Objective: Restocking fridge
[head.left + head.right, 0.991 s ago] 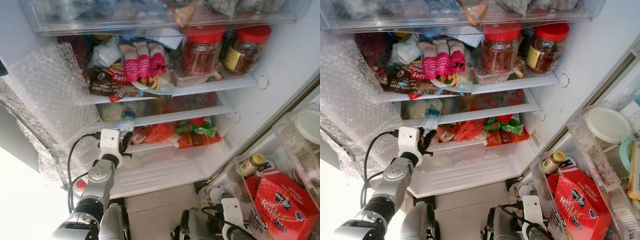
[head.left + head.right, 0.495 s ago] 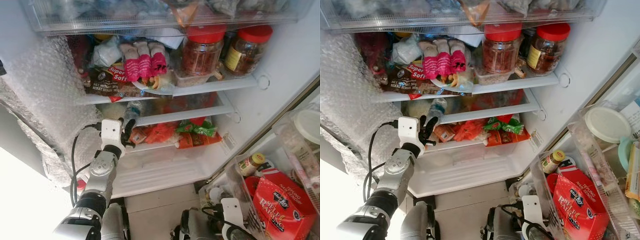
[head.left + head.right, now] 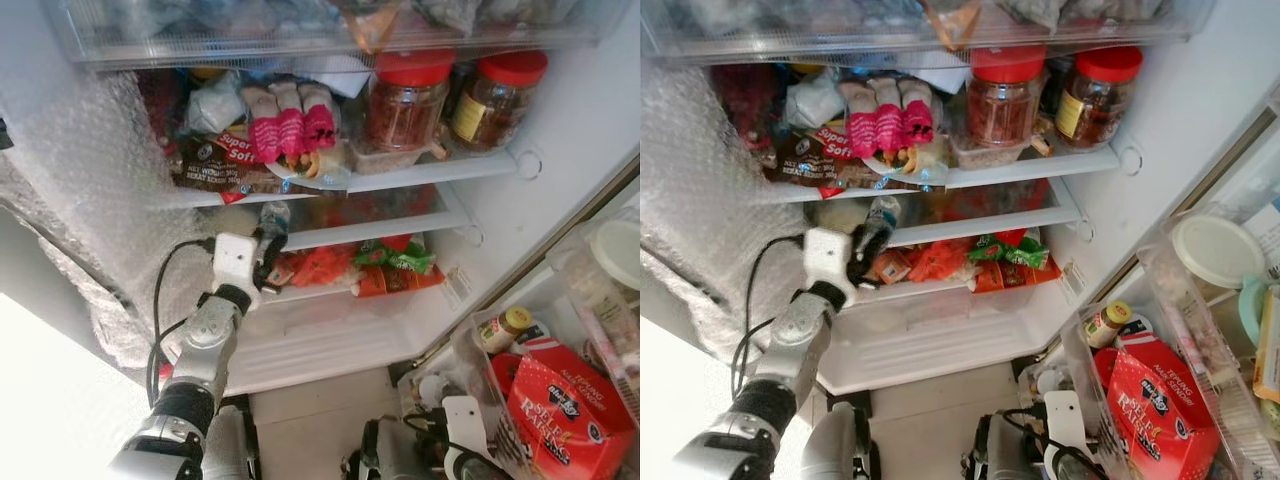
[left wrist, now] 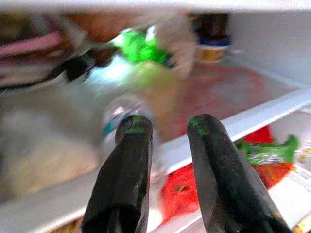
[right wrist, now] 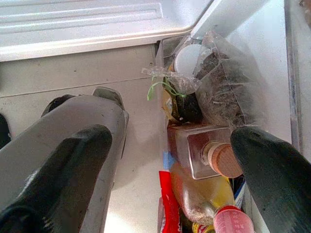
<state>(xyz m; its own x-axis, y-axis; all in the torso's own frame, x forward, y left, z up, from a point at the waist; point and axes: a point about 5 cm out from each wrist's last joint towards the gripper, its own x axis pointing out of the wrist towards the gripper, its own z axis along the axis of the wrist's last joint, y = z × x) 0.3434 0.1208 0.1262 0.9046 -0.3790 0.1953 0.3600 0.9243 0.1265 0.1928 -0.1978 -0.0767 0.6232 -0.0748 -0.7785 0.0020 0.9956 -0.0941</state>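
Observation:
The fridge stands open before me. My left gripper [image 3: 264,258] reaches up at the left end of the middle shelf [image 3: 380,228], fingers parted, against a small clear water bottle [image 3: 272,216] that points up and in over the shelf's front edge. In the left wrist view the blurred bottle [image 4: 116,114] sits against the left of the two black fingers [image 4: 131,160]. My right gripper [image 5: 170,160] hangs low by the door bins, fingers wide apart and holding nothing.
Red-lidded jars [image 3: 405,100] and a bread bag [image 3: 225,160] crowd the shelf above. Red and green packets [image 3: 390,265] lie on the shelf below. Bubble wrap [image 3: 90,200] lines the left wall. Door bins at right hold a red box [image 3: 565,420] and bottles [image 5: 204,150].
My left gripper has risen and moved right with the bottle, from below the middle shelf to its front edge. The right arm has not moved.

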